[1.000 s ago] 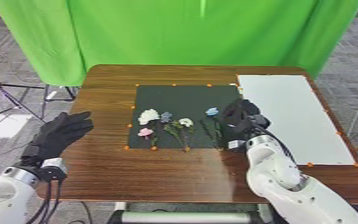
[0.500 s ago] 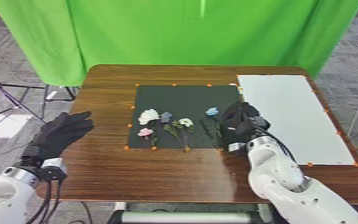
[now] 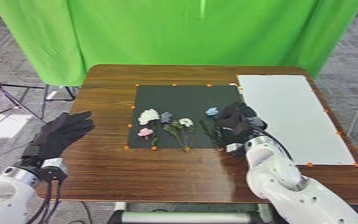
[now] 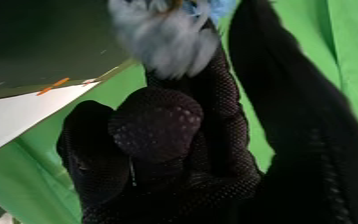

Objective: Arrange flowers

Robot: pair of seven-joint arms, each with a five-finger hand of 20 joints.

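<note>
Five flowers [image 3: 149, 116] are lying on the dark mat [image 3: 189, 97], where my right robot hand [image 3: 236, 120] is pinching a pale grey-blue blossom [image 4: 168, 42] near the blue bloom [image 3: 213, 111], while my left robot hand [image 3: 58, 132] is hovering spread above the surface's [image 3: 113, 170] left edge.

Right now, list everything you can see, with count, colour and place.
Table: one, brown, centre
Mat: one, dark, on the table
Board: one, white, right of the mat
White flowers: two, mat's left half
Pink flower: one, mat's left side
Lavender flower: one, between the white ones
Blue flower: one, mat's right half
Markers: several, orange, mat and board edges
Curtain: one, green, behind the table
Left hand: one, black, table's left edge
Right hand: one, black, beside the blue flower
Arms: two, white, from the bottom edge
</note>
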